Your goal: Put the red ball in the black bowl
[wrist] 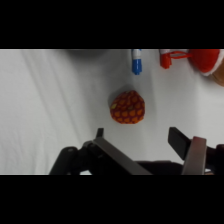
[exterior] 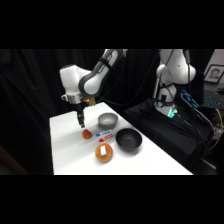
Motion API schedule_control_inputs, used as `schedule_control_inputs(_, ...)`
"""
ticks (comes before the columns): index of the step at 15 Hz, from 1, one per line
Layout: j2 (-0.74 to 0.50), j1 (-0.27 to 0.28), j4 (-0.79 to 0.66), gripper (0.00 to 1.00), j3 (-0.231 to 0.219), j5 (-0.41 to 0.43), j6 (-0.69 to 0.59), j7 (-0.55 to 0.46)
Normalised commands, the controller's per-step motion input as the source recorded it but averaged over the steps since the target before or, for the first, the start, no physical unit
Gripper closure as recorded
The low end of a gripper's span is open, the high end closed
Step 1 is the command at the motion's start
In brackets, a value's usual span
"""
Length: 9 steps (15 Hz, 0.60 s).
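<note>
While my tool (exterior: 80, 123) hangs above the left part of the white tabletop (exterior: 67, 150), its two fingers stand spread apart with nothing between them; in the wrist view the tool (wrist: 145, 142) shows its fingers (wrist: 181, 142) rising from the bottom edge, with a wide gap between them. The red ball (exterior: 86, 134) lies on the tabletop just below the tool at about five o'clock from it, apart from the fingers. From the wrist the red ball (wrist: 128, 106) sits at twelve o'clock of the gap, bare tabletop (wrist: 50, 110) all around it, its skin patterned in small orange patches.

At three o'clock from the ball in the side view lie two small markers (exterior: 104, 135), one with blue and one with red on it; the wrist view shows the blue tip (wrist: 136, 64) at twelve o'clock of the ball and a red piece (wrist: 167, 59) at one o'clock. The grey bowl (exterior: 107, 119) stands at two o'clock from the ball. An orange-brown round object (exterior: 104, 152) with a white label rests at five o'clock from the ball. The black bowl (exterior: 128, 140) stands furthest right, just beside that round object and well apart from the ball.
</note>
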Motion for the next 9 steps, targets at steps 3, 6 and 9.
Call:
schedule_control_inputs(3, 0.23, -0.069, 0.19, 0.0, 0.054, 0.164, 0.14, -0.08)
schedule_control_inputs(6, 0.2, -0.057, 0.15, 0.0, 0.057, 0.128, 0.17, -0.08)
schedule_control_inputs(9, 0.16, -0.072, 0.13, 0.0, 0.08, 0.145, 0.15, -0.09)
